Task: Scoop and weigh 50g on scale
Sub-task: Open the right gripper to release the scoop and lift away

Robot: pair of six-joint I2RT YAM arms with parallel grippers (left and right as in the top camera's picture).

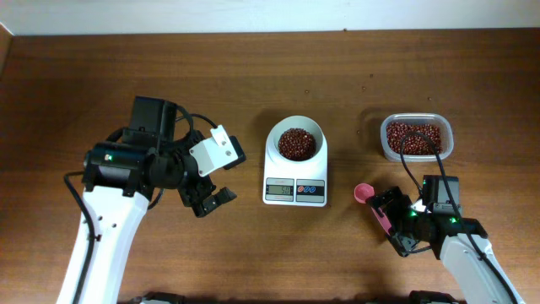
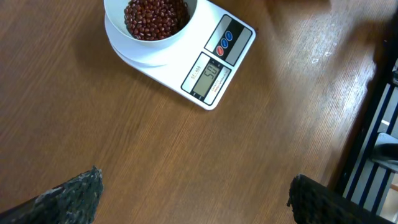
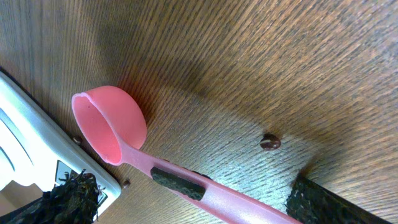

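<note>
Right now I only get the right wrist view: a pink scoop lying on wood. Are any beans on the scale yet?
Observer: Yes. Overhead, the bowl on the scale holds a heap of red beans.
Operator: What does its little screen say?
Observer: In the left wrist view the display appears to read 50.
Operator: Are there beans anywhere else?
Observer: A clear tub to the right of the scale holds more.
</note>
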